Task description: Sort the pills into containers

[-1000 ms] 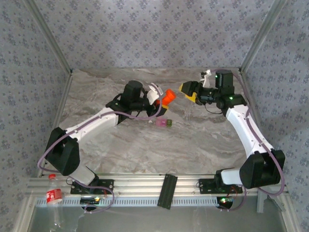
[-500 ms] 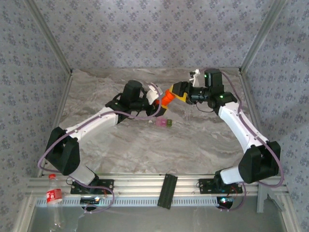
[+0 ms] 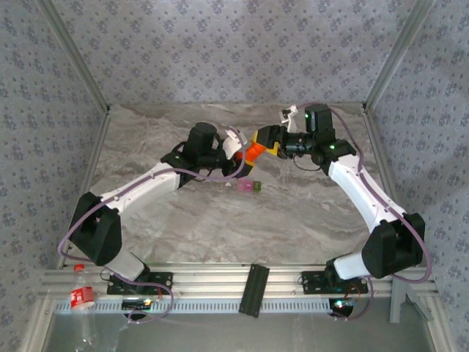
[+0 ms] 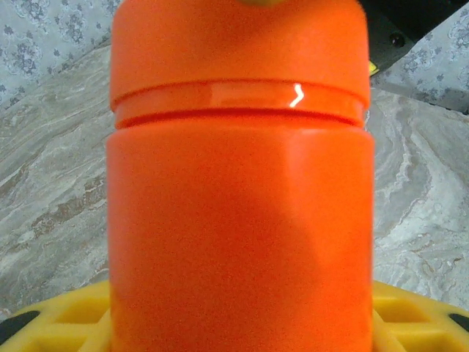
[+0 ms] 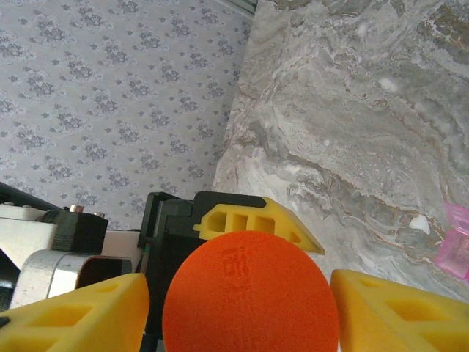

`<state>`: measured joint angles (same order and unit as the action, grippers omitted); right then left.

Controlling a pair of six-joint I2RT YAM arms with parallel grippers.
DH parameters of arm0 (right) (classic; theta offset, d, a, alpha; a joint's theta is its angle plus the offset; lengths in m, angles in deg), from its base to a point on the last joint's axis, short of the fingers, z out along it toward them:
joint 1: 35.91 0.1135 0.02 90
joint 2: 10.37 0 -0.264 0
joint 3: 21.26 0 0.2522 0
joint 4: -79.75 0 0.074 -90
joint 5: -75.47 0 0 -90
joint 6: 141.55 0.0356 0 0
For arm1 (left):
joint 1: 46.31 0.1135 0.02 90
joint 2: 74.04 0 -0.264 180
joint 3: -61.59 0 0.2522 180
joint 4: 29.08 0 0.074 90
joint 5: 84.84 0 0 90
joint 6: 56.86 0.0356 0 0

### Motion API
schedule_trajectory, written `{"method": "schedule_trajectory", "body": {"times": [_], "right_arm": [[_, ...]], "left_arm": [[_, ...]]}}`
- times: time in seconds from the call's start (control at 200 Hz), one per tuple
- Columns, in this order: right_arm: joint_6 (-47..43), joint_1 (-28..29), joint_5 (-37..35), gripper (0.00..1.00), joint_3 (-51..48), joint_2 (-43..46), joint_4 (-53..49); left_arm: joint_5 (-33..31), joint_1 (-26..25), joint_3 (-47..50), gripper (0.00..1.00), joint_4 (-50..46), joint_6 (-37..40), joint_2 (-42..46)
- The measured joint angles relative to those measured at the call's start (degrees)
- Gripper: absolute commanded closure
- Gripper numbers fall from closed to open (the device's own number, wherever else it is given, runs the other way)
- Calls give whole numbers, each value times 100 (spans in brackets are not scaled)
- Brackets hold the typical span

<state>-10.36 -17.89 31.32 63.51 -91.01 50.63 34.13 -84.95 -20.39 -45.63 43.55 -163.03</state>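
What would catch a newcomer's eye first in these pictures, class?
The bright orange bottle, held above mid-table in the left pincer, with the right pincer straddling its lid. Near it on the marble table sit the small pink and olive-green containers.

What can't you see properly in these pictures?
- Inside of the orange bottle, left wrist view: its solid wall hides it.
- Containers, top view: too small to see inside.
- Pink container, right wrist view: cut by the right edge.
- Right tool, right wrist view: touching the cap or not, unclear.

bottle (image 3: 254, 152) between left gripper (image 3: 240, 156) and right gripper (image 3: 265, 140), containers (image 3: 249, 187) on table (image 3: 308, 220)
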Motion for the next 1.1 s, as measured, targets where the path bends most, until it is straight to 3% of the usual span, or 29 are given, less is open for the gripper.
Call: {"method": "schedule_trajectory", "body": {"times": [0.23,0.345,0.61,0.67,0.834,0.954,1.099], "right_arm": [[-35,2,-50,57,9,-4,-28],[-219,-15,7,60,31,-15,-76],[-1980,-282,975,59,61,-105,-107],[-2256,-337,1198,54,61,-116,-90],[-2306,-391,1399,27,61,-131,39],[-1668,-496,1198,23,-2,-48,304],[-605,-627,444,23,-109,254,275]], "left_arm": [[-7,2,0,100,20,-48,0],[-2,0,0,100,17,-55,0],[201,-4,0,100,46,-59,22],[278,-9,0,100,48,-59,50],[308,-9,0,100,57,-81,105],[205,2,0,100,59,-81,131],[-9,0,0,100,59,-26,136]]}}
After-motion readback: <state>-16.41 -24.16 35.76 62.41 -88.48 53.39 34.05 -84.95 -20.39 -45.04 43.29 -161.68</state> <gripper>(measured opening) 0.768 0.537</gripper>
